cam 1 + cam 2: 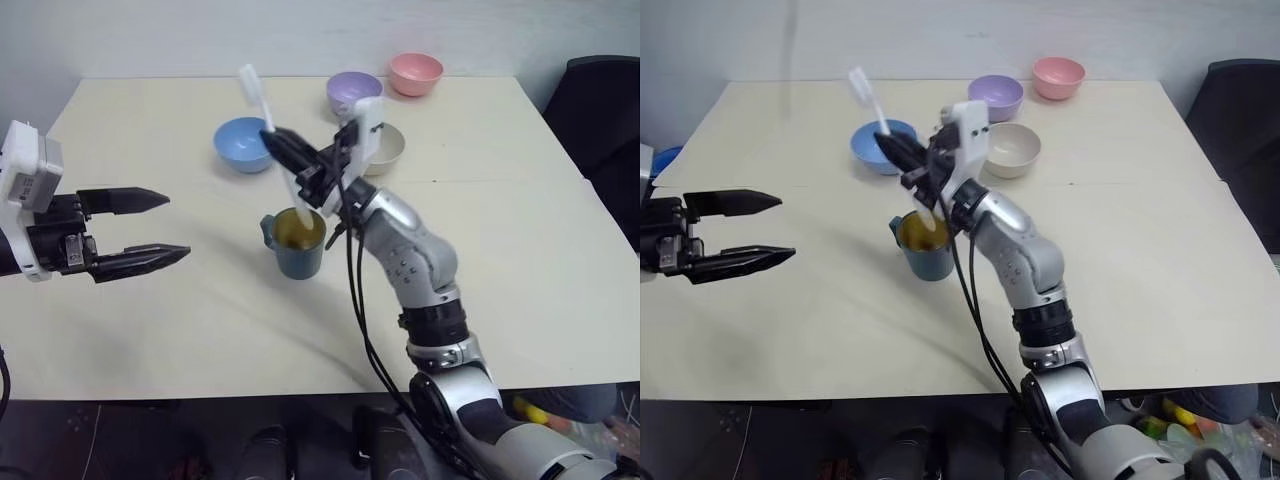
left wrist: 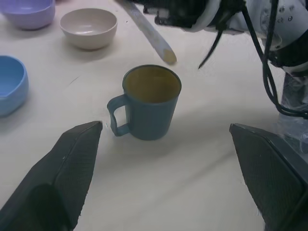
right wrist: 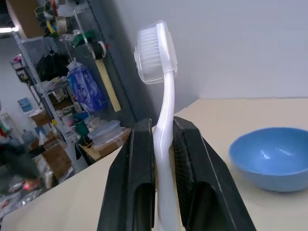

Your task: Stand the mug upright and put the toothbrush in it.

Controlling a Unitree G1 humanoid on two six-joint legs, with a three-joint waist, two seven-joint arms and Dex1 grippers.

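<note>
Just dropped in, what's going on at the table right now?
The right claw is shut on the toothbrush, bristle head up, holding it tilted above the mug with the handle end just over the rim. The mug stands upright on the table, its loop handle toward the left claw, which hangs open off to that side with nothing in it. The toothbrush is not yet in the mug. Four bowls sit behind: blue, purple, pink, cream.

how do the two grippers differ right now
The left gripper has its jaws wide open and empty, level, off to the mug's side. The right gripper is shut on the toothbrush, angled up, handle end above the mug. Both have black fingers.
</note>
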